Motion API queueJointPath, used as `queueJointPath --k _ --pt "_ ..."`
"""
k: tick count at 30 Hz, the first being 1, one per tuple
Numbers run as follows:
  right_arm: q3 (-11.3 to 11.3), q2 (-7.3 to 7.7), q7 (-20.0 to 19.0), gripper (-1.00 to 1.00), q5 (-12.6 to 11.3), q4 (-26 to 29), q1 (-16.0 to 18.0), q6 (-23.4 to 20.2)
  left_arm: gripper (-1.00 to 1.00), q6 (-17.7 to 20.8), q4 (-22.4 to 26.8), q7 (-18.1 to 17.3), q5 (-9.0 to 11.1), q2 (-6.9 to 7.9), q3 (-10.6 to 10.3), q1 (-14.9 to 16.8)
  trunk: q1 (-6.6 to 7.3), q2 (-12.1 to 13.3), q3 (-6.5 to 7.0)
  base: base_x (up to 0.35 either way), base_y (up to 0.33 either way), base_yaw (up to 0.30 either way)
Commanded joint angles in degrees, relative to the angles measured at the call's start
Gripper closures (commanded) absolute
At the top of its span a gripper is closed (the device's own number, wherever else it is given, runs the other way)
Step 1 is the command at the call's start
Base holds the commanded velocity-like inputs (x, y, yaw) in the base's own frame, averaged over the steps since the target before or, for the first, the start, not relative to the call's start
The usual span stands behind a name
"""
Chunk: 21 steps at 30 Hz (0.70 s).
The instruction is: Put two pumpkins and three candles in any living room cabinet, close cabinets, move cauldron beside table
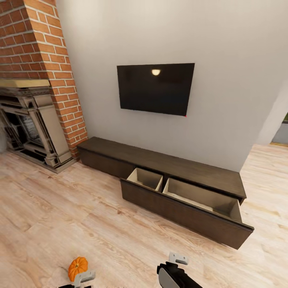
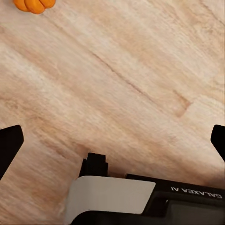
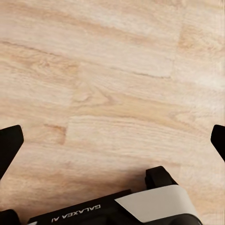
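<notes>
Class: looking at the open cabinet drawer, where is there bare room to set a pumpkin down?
Both compartments of the open drawer look bare: the small one beside the divider and the wide one. The cabinet top is bare too. The pumpkin sits on the floor.

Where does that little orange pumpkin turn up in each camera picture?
Head view: pumpkin at bottom edge, left of centre, on the wood floor.
Left wrist view: pumpkin cut off at the upper left corner.
Right wrist view: not in it.
Shared landmark: the wood floor.
</notes>
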State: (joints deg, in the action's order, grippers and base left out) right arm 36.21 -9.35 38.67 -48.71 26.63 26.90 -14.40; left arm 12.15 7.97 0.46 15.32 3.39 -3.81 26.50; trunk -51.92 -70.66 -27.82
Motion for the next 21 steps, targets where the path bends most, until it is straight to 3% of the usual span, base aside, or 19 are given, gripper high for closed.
queueJointPath --k 1,8,21 --pt "0.00 0.02 0.00 -1.00 0.00 0.00 0.00 0.02 -1.00 0.03 0.00 -0.02 0.02 0.19 0.01 0.01 0.23 0.42 0.18 0.000 0.000 0.291" --pt "-0.06 0.13 -0.07 -1.00 0.01 0.00 0.00 -0.01 -1.00 0.15 0.03 0.19 0.24 2.97 0.15 0.04 1.76 3.22 1.44 0.000 0.000 0.291" --pt "-0.09 0.19 -0.09 -1.00 0.02 0.00 0.00 0.08 -1.00 -0.30 0.03 0.50 0.31 3.41 0.20 0.04 4.62 8.44 3.78 0.000 0.000 0.291"
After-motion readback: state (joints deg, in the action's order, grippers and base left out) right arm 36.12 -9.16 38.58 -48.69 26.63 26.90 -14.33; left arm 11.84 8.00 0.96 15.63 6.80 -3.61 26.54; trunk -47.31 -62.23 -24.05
